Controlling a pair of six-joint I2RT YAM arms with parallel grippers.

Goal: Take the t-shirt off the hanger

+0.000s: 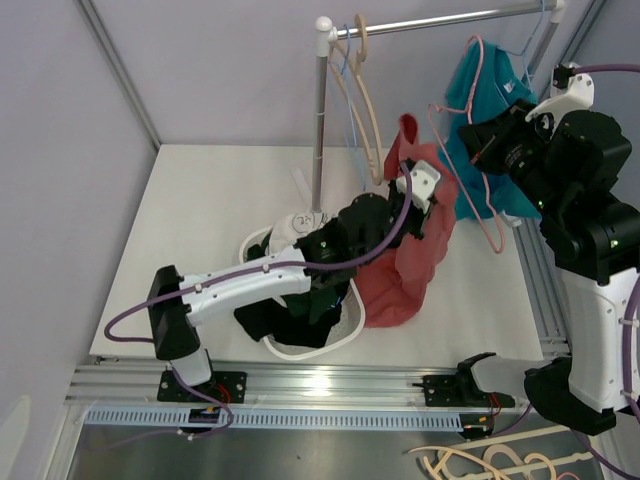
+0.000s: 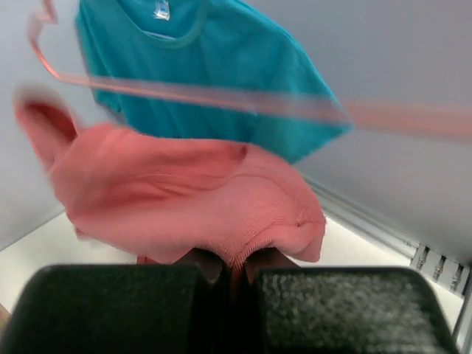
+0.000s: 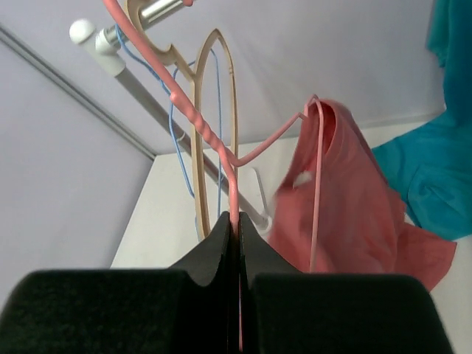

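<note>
White table (image 1: 200, 250), grey walls, clothes rail (image 1: 440, 20) overhead. Coral t-shirt (image 1: 410, 270) hangs near-vertical, top end off pink hanger (image 3: 316, 192), lower end at table. Left gripper (image 2: 234, 269) pinched tight on t-shirt; right gripper (image 3: 237, 228) pinched tight on hanger.

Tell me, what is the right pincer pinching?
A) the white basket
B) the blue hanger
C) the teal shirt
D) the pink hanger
D: in the right wrist view the right pincer is shut on the thin wire of the pink hanger, while the left pincer grips the pink t-shirt.
</note>
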